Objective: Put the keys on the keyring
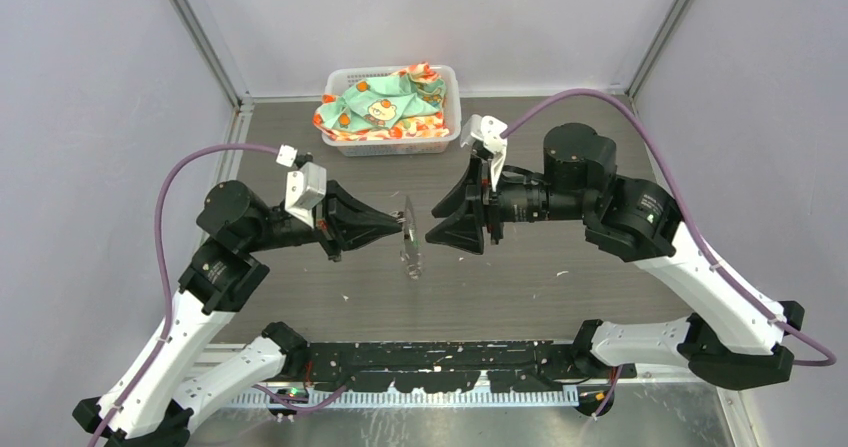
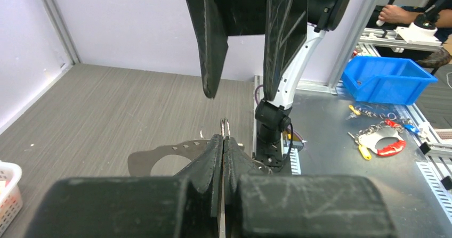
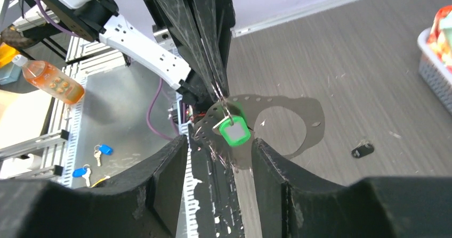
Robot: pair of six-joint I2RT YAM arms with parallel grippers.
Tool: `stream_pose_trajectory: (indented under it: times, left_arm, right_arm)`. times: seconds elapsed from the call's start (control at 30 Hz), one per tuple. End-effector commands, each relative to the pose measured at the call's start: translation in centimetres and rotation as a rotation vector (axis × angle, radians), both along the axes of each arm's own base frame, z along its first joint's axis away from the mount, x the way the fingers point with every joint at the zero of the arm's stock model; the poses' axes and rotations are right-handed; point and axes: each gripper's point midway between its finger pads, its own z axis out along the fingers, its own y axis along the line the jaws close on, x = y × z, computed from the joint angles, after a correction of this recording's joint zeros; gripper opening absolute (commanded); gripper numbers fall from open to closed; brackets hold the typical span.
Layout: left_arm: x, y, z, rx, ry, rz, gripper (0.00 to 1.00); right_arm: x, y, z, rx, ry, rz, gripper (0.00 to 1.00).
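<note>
My left gripper (image 1: 403, 225) (image 2: 223, 138) is shut on the keyring (image 3: 298, 113), a thin grey loop with small holes along its rim. The loop is edge-on in the top view (image 1: 411, 252) and bends to the left in the left wrist view (image 2: 141, 161). A green-headed key (image 3: 234, 130) hangs from a small metal ring at the left fingertips (image 3: 217, 89). My right gripper (image 1: 432, 224) (image 3: 218, 147) faces it, open, with the green key just beyond its fingertips and nothing between them. A black-headed key (image 3: 363, 150) lies on the table further back.
A white basket (image 1: 448, 117) holding a patterned cloth stands at the back centre. The black base rail (image 1: 440, 357) runs along the near edge. Off the table are a blue bin (image 2: 386, 78), an orange bottle (image 3: 53, 81) and loose spare keys.
</note>
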Motion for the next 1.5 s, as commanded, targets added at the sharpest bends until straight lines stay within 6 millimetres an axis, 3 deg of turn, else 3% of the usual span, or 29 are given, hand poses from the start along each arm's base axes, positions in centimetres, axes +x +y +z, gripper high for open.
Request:
stream_pose_trajectory:
  times: [0.0,0.4,0.67,1.07,1.23,1.47]
  left_arm:
    - [-1.3,0.1,1.0,-0.014,-0.053,-0.058,0.00]
    - [-2.0,0.2,1.3,-0.012,-0.052,-0.084,0.00]
    - [-1.8,0.3,1.6,-0.018,-0.054,-0.075,0.00]
    - [-1.7,0.3,1.9,-0.025,-0.049,-0.069,0.00]
    - [-1.8,0.3,1.9,-0.025,-0.049,-0.072,0.00]
    - [-2.0,0.4,1.9,-0.026,-0.051,-0.075,0.00]
  right_arm:
    - [0.1,0.5,3.2,0.115,-0.122,0.026,0.52]
    - [-0.9,2.7,2.6,0.128,-0.104,0.166,0.40]
    - [-1.4,3.0,1.9,0.119,-0.071,0.199,0.23]
    - [-1.4,3.4,1.2,0.119,-0.038,0.208,0.26]
    - [-0.4,3.4,0.7,0.104,-0.047,0.148,0.40]
    - [0.4,3.3,1.2,0.131,-0.080,0.101,0.35]
